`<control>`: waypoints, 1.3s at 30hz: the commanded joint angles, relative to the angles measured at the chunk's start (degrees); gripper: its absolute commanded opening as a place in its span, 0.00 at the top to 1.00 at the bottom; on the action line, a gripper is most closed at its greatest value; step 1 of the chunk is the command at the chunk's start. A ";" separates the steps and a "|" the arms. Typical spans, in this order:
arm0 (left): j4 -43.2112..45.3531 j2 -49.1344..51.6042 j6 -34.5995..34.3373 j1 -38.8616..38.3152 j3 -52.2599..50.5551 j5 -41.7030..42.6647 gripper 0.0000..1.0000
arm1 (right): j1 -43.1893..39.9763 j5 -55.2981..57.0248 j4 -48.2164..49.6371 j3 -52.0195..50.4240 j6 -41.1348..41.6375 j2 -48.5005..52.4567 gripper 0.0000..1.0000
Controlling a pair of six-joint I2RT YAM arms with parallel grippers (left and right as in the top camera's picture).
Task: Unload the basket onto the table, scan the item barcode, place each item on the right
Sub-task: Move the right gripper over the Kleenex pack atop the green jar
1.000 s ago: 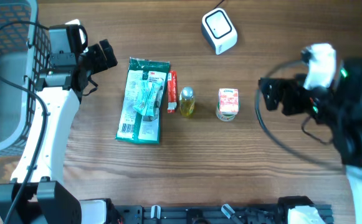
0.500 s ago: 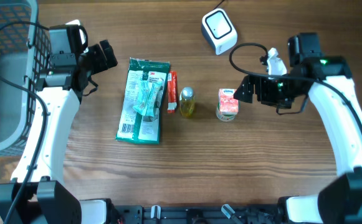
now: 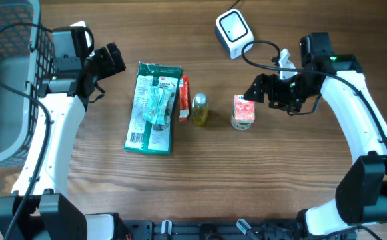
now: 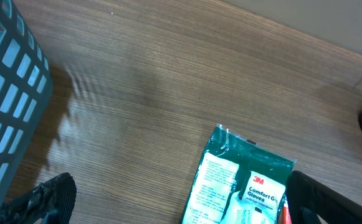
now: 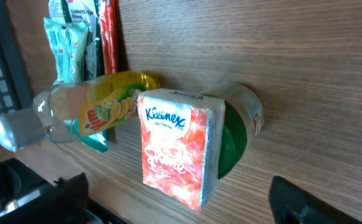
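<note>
A small red-and-white Kleenex tissue pack (image 3: 244,109) leans on a green-lidded round tub (image 5: 232,140) at the table's centre right. My right gripper (image 3: 255,91) hovers just to its right, open, and touches nothing. In the right wrist view the pack (image 5: 177,146) stands ahead between the two dark fingers (image 5: 50,199). The white barcode scanner (image 3: 234,33) sits at the back of the table. My left gripper (image 3: 111,60) is open at the far left, to the left of a green 3M gloves packet (image 4: 246,183).
The gloves packet (image 3: 153,107), a thin red packet (image 3: 184,97) and a small yellow bottle (image 3: 200,109) lie in a row left of the tissue pack. A grey wire basket (image 3: 3,80) stands at the left edge. The scanner's cable runs off towards the back of the table.
My right arm has swung in from the right edge to just beside the tissue pack. The left arm and all the items have stayed where they were.
</note>
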 commanded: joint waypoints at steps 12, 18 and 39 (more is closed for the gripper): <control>0.13 0.00 0.48 0.24 0.37 -0.55 0.00 | 0.22 5.95 2.01 0.72 3.65 -7.65 0.15; 0.13 0.00 0.48 0.24 0.37 -0.55 0.00 | 0.98 5.97 0.20 0.72 2.97 -7.72 0.31; 0.13 0.00 0.48 0.24 0.37 -0.55 0.00 | 0.96 9.60 2.05 0.72 4.55 -7.67 0.35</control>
